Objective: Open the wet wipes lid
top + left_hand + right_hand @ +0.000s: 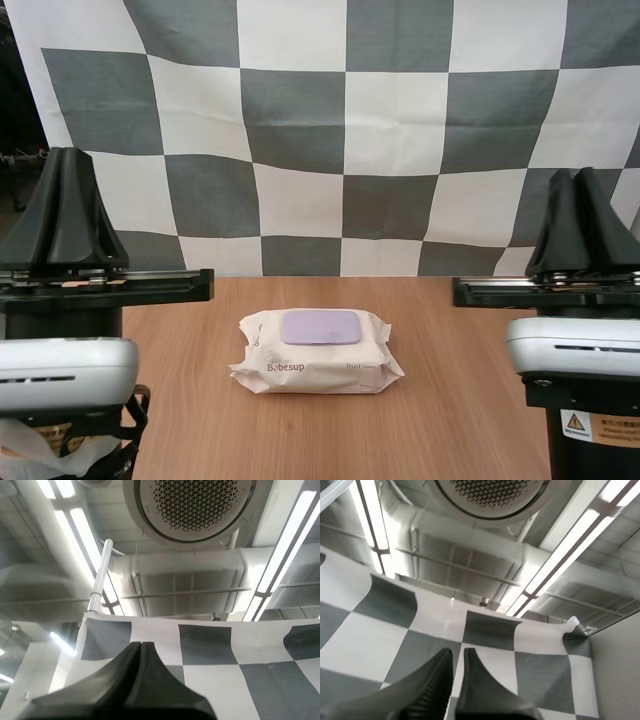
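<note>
While the pack of wet wipes [318,355] lies flat at the middle of the table [470,400], its purple lid [321,326] shut and facing up, bare wood spreads on every side of it. Both tools point upward at the table's flanks, well apart from the pack. The left gripper [63,150] has its fingers pressed into one wedge, and the right gripper [583,170] has them parted by a narrow slit, holding nothing.

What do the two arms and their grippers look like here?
The left gripper and right gripper each have two black fingers tapering to narrow tips, on a black crossbar. Below each sits a rounded silver-white housing. The right gripper's inner faces are ribbed; its arm's black base carries a yellow warning label.
</note>
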